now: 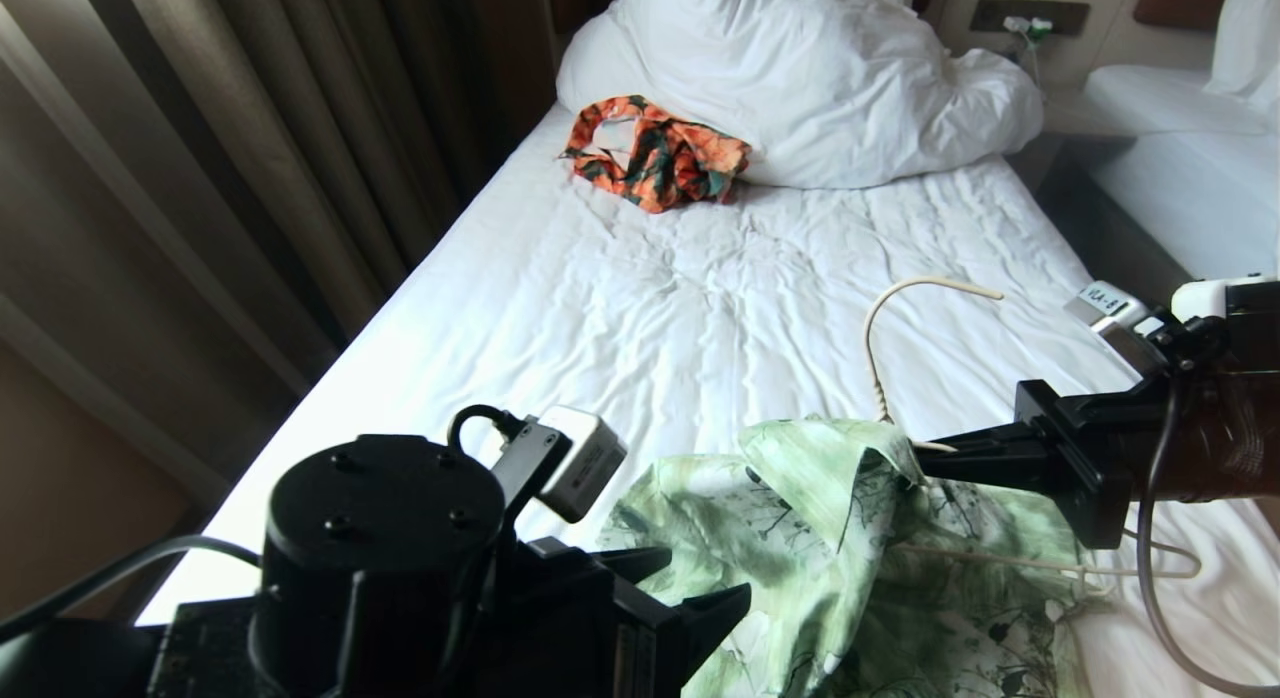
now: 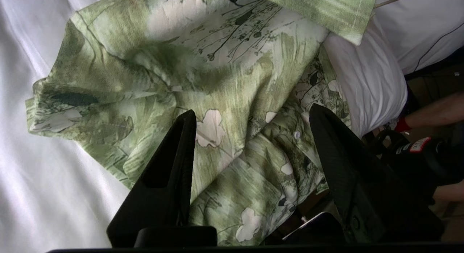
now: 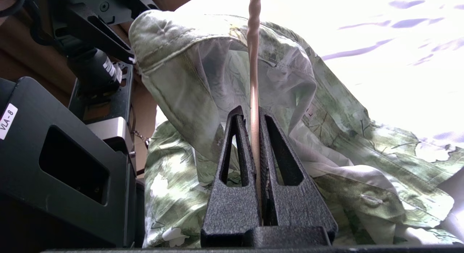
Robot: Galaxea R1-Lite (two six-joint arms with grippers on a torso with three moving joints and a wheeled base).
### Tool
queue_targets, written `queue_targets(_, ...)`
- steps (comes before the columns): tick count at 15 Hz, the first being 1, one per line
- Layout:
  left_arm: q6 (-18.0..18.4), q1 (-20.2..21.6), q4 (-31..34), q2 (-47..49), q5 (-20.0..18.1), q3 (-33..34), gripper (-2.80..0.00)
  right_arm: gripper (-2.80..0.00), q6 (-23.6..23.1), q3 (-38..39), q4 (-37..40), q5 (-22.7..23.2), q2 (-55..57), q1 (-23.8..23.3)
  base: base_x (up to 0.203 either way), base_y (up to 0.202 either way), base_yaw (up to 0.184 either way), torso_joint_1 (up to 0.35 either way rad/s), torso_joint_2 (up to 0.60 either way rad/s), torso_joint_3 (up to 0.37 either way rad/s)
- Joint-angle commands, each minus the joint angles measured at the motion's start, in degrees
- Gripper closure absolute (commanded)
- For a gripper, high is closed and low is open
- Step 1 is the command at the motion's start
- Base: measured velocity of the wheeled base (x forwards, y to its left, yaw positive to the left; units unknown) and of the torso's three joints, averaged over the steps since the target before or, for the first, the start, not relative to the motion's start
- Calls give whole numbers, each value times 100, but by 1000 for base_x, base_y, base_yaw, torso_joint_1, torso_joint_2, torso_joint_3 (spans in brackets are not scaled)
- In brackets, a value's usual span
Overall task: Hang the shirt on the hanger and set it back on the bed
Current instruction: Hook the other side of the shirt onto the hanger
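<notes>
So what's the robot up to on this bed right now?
The right hand is shut on the hanger at its neck, with the green shirt draped around it on the bed. The left hand is open just above the shirt's crumpled fabric, holding nothing.

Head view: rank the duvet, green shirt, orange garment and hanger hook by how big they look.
1. duvet
2. shirt, partly cut off by the frame and nearer the camera
3. orange garment
4. hanger hook, thinnest
</notes>
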Motion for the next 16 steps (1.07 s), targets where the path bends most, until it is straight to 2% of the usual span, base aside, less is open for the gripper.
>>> queue_targets(1,5,-9,-341,471,13,-61,-280,0,-22,8,-22,41,86,-7,0,0,0,0,0,0)
queue_targets(4,24,-14,-636,800,-1,-403,-280,0,-22,35,-22,50,69,-7,0,0,0,0,0,0)
queue_targets(7,16,-61,-668,1017,-191,-395,-280,0,-22,35,-31,71,37,-16,0,0,0,0,0,0)
queue_targets(13,45,-114,-891,1178,-175,-786,-280,0,-22,26,-31,133,7,-81,0,0,0,0,0,0)
queue_targets(16,308,40,-925,1113,-150,-971,-280,0,-22,35,-31,139,7,-95,0,0,0,0,0,0)
